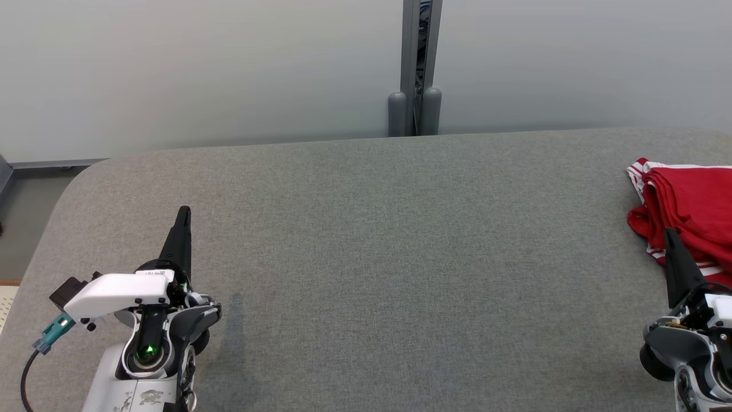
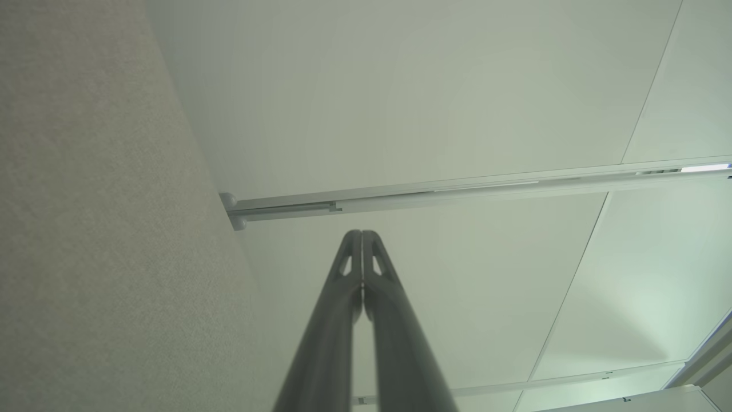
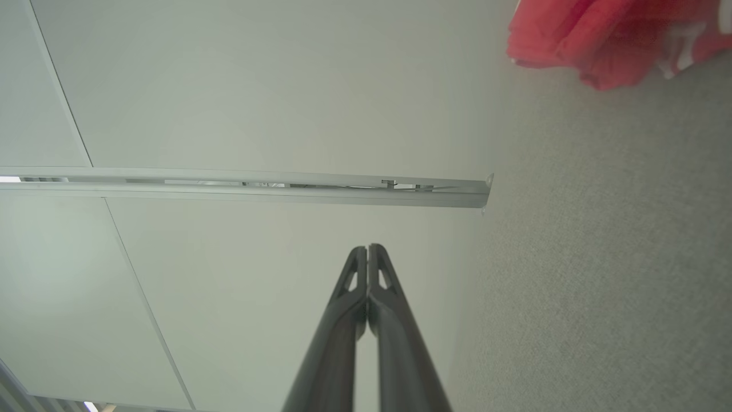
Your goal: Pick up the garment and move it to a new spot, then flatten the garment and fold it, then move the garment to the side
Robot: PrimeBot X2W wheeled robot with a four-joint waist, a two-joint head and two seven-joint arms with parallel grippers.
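Locate red garment [image 1: 689, 200] at right edge of surface [image 1: 400, 257], just ahead of right gripper [image 1: 670, 236]; left gripper [image 1: 184, 213] well apart; fingers [image 3: 343, 326] of both pressed together, holding nothing; favour right gripper

The grey tabletop [image 1: 400, 257] between my left gripper [image 1: 183, 213] and my right gripper [image 1: 668, 233] gives either of them open room to sweep across. The red garment [image 1: 695, 200] takes up the right edge near my right fingertips. The pale wall [image 1: 200, 68] and its grey post [image 1: 421, 63] close off the back.
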